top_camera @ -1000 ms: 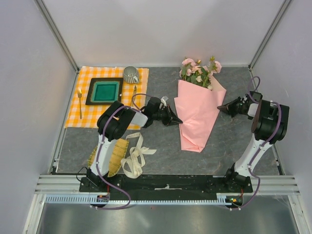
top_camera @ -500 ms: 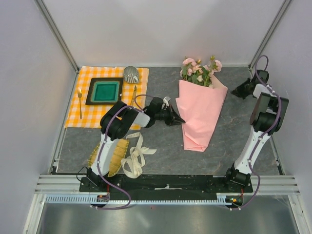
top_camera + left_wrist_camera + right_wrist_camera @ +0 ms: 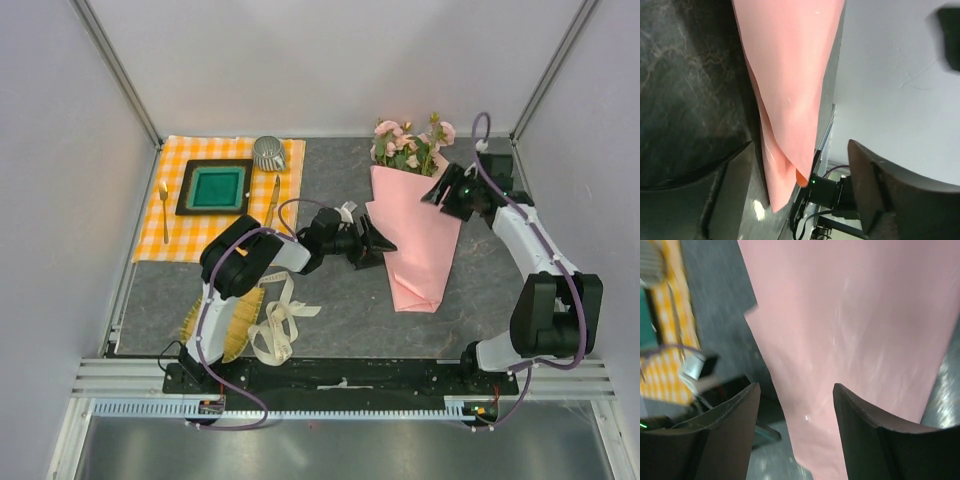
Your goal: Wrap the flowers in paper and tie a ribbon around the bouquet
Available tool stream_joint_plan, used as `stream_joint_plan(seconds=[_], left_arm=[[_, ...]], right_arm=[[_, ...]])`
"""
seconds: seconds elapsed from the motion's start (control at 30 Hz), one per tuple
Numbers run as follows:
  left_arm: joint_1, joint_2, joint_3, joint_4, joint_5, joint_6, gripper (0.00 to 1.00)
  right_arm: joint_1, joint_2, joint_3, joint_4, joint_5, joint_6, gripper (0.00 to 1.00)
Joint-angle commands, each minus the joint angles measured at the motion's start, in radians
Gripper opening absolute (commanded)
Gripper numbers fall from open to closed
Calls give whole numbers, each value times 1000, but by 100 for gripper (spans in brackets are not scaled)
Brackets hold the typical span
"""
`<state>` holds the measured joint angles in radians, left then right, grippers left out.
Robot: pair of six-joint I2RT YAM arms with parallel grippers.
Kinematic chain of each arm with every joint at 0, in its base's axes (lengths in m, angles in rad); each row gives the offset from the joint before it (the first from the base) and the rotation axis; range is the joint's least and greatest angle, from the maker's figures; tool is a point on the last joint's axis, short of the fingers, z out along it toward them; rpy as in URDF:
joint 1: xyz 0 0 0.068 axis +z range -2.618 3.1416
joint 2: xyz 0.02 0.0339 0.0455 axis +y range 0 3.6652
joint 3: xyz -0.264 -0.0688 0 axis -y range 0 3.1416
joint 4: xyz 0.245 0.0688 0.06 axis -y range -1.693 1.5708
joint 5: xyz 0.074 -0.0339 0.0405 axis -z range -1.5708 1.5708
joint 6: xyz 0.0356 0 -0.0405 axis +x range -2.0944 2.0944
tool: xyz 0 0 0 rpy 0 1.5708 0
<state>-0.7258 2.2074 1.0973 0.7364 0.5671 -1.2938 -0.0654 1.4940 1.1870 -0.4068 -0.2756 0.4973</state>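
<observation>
The bouquet lies on the dark table: a pink paper (image 3: 415, 245) cone with the pale pink flowers (image 3: 408, 143) sticking out at its far end. My left gripper (image 3: 378, 243) is open at the cone's left edge. In the left wrist view the paper (image 3: 790, 75) runs down between the spread fingers (image 3: 735, 190). My right gripper (image 3: 443, 190) hovers open over the cone's upper right part. The right wrist view shows the paper (image 3: 855, 335) below the parted fingers (image 3: 875, 440). The cream ribbon (image 3: 276, 322) lies looped near the left arm's base.
An orange-checked cloth (image 3: 190, 235) at the back left carries a green tray (image 3: 213, 187), a metal cup (image 3: 268, 153), a fork (image 3: 163, 210) and a knife (image 3: 273, 198). A yellow-green bamboo mat (image 3: 228, 322) lies beside the ribbon. Walls close in on three sides.
Both grippers went from shut to open. The right arm swung from the table's right side in over the cone's upper part. The left gripper moved right, and the cone slid slightly right.
</observation>
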Motion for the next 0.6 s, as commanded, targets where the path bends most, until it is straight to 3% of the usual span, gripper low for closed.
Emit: stream_joint_plan(seconds=[0.0,0.17,0.23,0.43,0.53,0.57], left_arm=[[22,-124,-74,-121,-15,128,87],[58,-181,-87,-230,19,244,92],[81,-149,-42,-256,83,260,93],[97,32,171,-296,106,269,94],[88,109,236,-221,99,196,83],[86,127,255,-182,94,173,73]], right_arm=[[56,-56,-193,-21,-91,-23,68],[114,-161,-308,-27,-134,-58,65],[148,-187,-325,-35,-151,-66,64],[211,-296,-366,-93,-113,-45,63],[210,-389,-337,-159,-76,-29,64],[210,-420,-301,-183,-60,-28,64]])
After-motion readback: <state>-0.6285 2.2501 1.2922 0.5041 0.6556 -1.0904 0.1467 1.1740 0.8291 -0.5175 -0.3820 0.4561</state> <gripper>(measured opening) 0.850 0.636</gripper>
